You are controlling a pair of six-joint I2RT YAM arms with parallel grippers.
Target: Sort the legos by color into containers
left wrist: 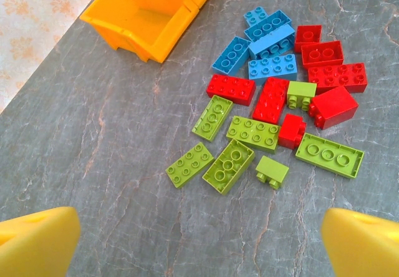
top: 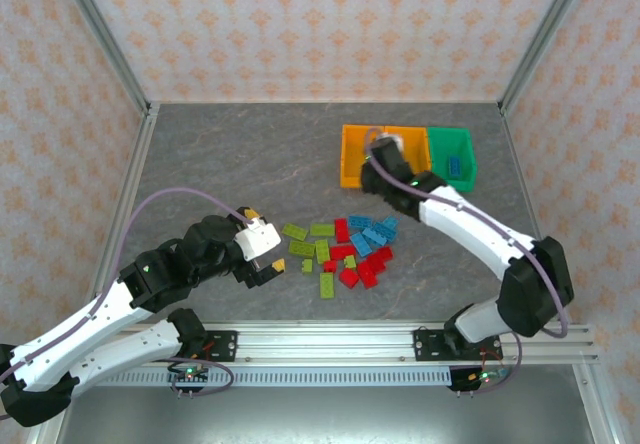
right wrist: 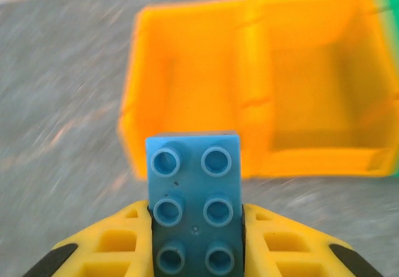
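Three bins line up at the far right of the desk [top: 230,164]: two orange bins [top: 346,164] and, touching them on the right, a green bin [top: 445,144] with something blue inside. The right end effector [right wrist: 194,224] is closed on a blue brick [right wrist: 193,177]. Its six studs face the wrist camera, and the pads squeeze its two long side walls. That looks the sensible hold: such a brick is likely light, rigid plastic with smooth, rather slippery walls, so flat opposite faces grip better than the studded top. The right arm stretches diagonally forward from its base, elbow out to the right, wrist above the orange bins. The left arm is raised and reaches toward the bricks. The left end effector [left wrist: 199,246] gapes wide and empty near the legos [left wrist: 274,102], a loose red, blue and lime scatter mid-desk.
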